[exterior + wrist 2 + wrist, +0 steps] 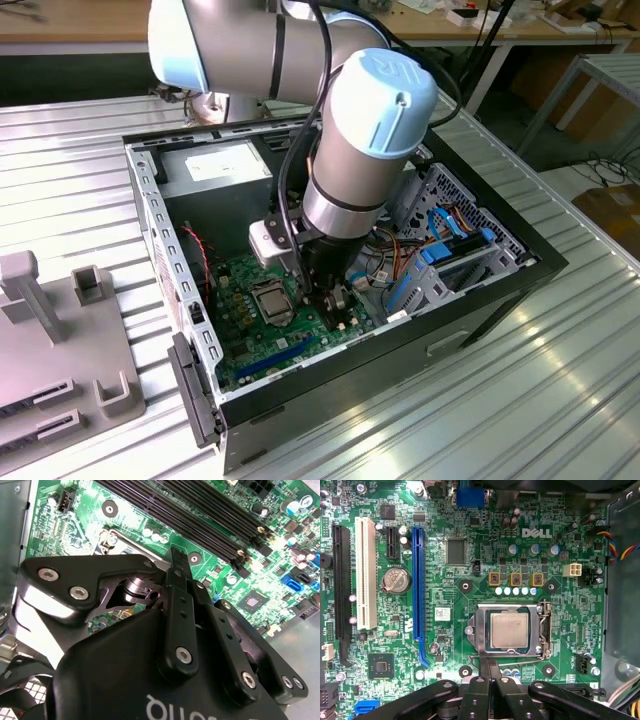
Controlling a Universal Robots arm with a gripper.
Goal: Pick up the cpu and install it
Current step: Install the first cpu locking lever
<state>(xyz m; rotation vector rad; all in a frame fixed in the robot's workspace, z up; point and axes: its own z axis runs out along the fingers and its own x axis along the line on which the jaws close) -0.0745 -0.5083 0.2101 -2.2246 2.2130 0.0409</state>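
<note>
Closed gripper point(489, 672) beside seated cpu point(509, 630)

One cpu point(509, 630), one motherboard point(470, 550), one claw point(490, 672), perhaps four black memory slots point(200, 515).

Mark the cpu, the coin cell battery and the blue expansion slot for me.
cpu point(509, 629): first wrist view, centre of its silver top, seated in the socket.
coin cell battery point(396, 580): first wrist view, centre of its round face.
blue expansion slot point(417, 585): first wrist view, middle of its length.
</note>
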